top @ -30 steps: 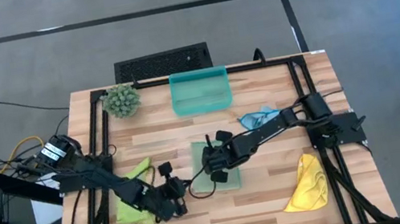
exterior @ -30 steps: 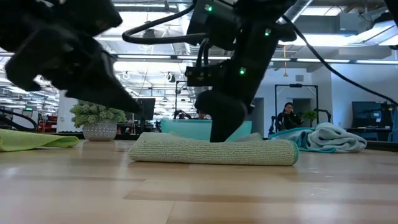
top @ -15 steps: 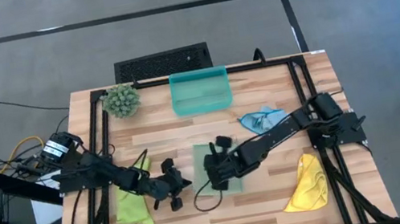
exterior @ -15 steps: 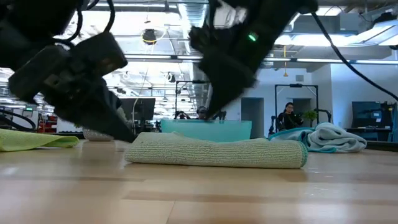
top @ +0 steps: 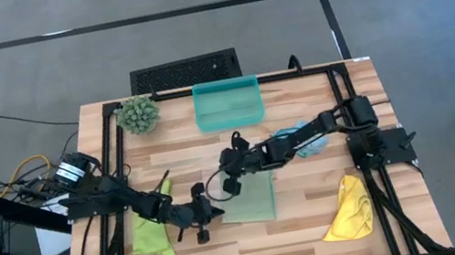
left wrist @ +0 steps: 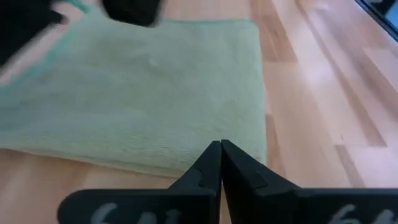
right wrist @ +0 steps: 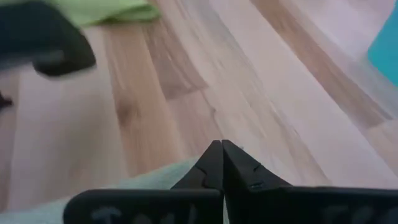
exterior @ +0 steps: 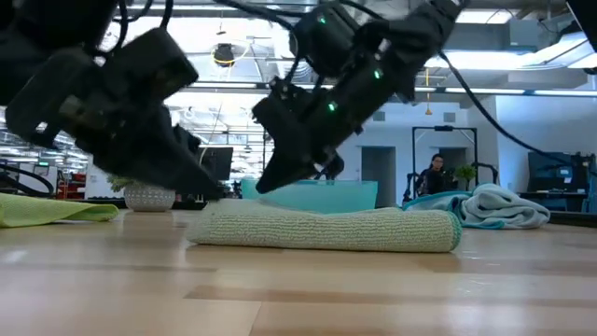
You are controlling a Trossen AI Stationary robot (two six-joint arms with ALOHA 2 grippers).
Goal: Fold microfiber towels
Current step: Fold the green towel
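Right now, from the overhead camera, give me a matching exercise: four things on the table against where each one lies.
Things:
1. pale sage towel
2. yellow towel
3. lime green towel
4. teal tray

Places:
A. table's far edge, middle
B. table's middle, folded flat
C. near the right arm's base
D. under the left arm

Pairs: 1-B, 2-C, 3-D, 4-A
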